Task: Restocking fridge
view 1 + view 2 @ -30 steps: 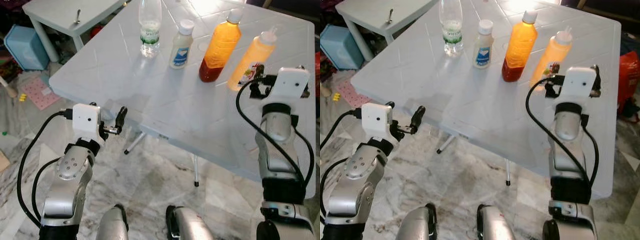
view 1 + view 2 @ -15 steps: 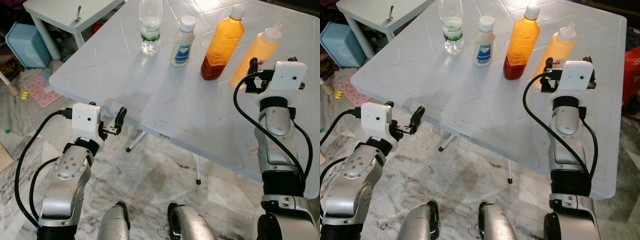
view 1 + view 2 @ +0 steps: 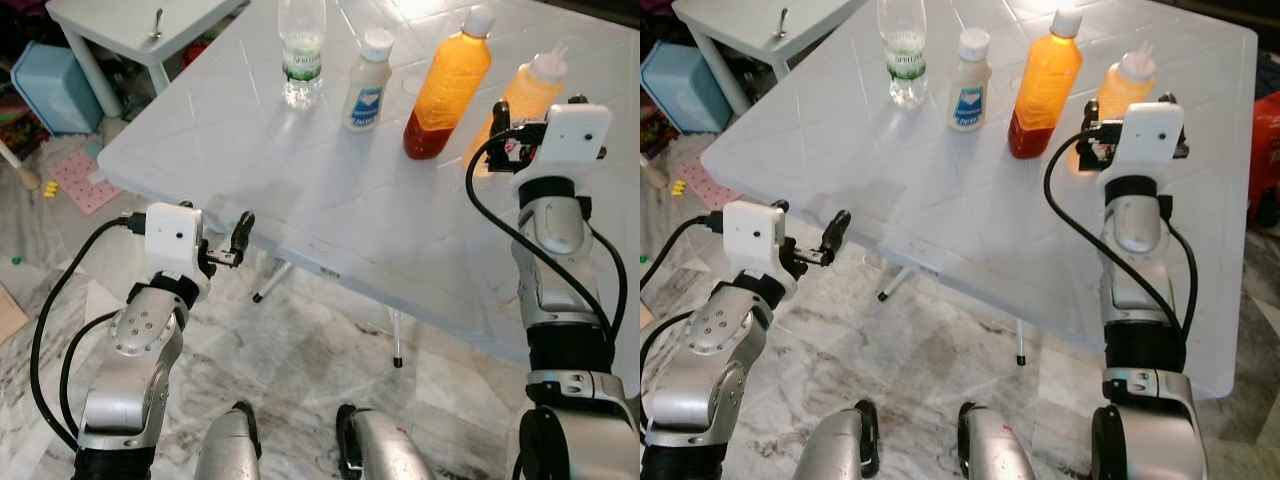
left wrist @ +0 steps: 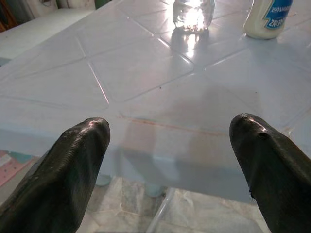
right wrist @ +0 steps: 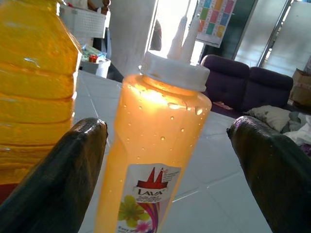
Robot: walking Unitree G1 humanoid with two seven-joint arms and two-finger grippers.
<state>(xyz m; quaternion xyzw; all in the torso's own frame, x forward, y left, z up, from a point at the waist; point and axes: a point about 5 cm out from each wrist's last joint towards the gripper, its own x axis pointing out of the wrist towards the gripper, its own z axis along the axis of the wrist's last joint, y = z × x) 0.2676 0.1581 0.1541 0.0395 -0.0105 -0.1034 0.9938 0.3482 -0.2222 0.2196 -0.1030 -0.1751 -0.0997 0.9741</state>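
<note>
Four containers stand upright in a row on the far part of the white table (image 3: 330, 190). From left: a clear water bottle (image 3: 300, 55), a small white bottle (image 3: 367, 80), a tall orange bottle (image 3: 447, 85), and an orange squeeze bottle (image 5: 155, 160) with a white nozzle cap.

Head stereo pair down over white table (image 3: 330, 190); wrist cameras low, close

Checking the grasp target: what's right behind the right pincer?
The orange squeeze bottle stands between the open right pincer fingers; its lower part is hidden.
</note>
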